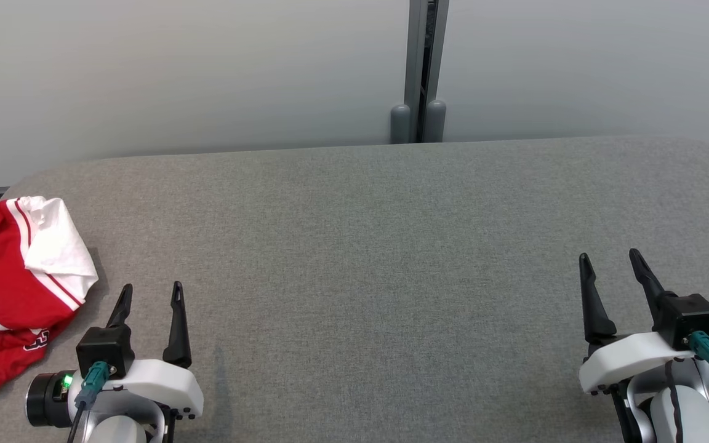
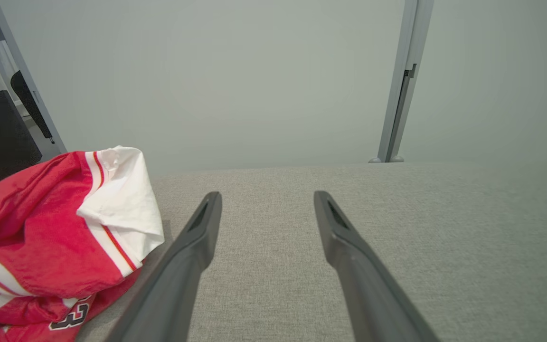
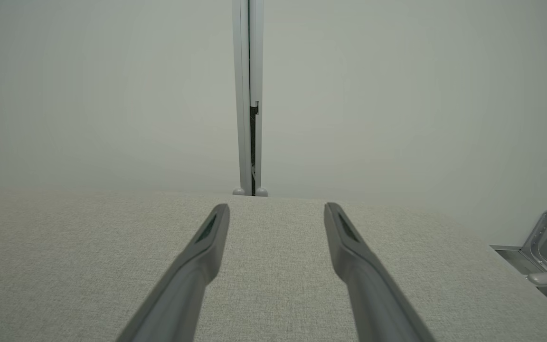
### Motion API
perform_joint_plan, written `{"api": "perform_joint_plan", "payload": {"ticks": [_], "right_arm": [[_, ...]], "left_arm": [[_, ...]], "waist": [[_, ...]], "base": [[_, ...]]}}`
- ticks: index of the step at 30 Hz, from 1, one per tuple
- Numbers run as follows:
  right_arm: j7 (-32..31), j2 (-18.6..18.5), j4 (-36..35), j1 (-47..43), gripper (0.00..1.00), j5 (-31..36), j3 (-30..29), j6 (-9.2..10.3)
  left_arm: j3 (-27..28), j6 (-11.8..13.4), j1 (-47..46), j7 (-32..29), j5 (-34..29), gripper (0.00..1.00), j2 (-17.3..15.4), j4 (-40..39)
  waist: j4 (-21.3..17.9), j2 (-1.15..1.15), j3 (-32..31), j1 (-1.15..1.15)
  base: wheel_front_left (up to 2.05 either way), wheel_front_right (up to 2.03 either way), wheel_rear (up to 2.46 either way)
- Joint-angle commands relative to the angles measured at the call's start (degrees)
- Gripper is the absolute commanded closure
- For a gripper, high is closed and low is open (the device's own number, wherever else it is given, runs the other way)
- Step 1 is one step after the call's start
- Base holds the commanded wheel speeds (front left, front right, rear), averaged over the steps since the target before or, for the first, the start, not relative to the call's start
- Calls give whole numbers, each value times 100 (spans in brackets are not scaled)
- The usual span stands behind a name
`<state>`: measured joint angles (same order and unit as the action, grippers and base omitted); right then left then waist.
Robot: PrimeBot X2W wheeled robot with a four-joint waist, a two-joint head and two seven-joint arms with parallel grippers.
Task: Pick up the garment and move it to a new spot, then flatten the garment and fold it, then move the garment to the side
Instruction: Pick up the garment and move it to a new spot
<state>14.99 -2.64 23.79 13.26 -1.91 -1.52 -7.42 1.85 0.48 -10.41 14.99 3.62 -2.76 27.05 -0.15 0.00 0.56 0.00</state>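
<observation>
Your left gripper and right gripper are gaping empty; the crumpled red-and-white jersey, probably limp and slippery, is lying beside the left fingers: pinch a fold.

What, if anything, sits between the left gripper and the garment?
Nothing visible does. The garment lies crumpled at the left edge of the table, just left of the open left gripper, with bare grey surface between them.

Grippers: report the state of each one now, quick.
Left gripper: open, holding nothing; the red and white garment lies to its left.
Right gripper: open, holding nothing.
</observation>
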Motion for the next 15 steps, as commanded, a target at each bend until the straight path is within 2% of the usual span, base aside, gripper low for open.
{"api": "perform_joint_plan", "payload": {"ticks": [1,15], "right_arm": [[29,-49,17,-38,0,-6,-21,-12],[29,-48,47,-84,0,-34,-81,-13]], "left_arm": [[18,-40,-90,30,58,0,-26,6],[-30,-139,-107,29,249,0,-26,-1]], "waist": [[7,0,-5,0],[80,0,-29,0]], "base": [[0,0,0],[0,0,0]]}}
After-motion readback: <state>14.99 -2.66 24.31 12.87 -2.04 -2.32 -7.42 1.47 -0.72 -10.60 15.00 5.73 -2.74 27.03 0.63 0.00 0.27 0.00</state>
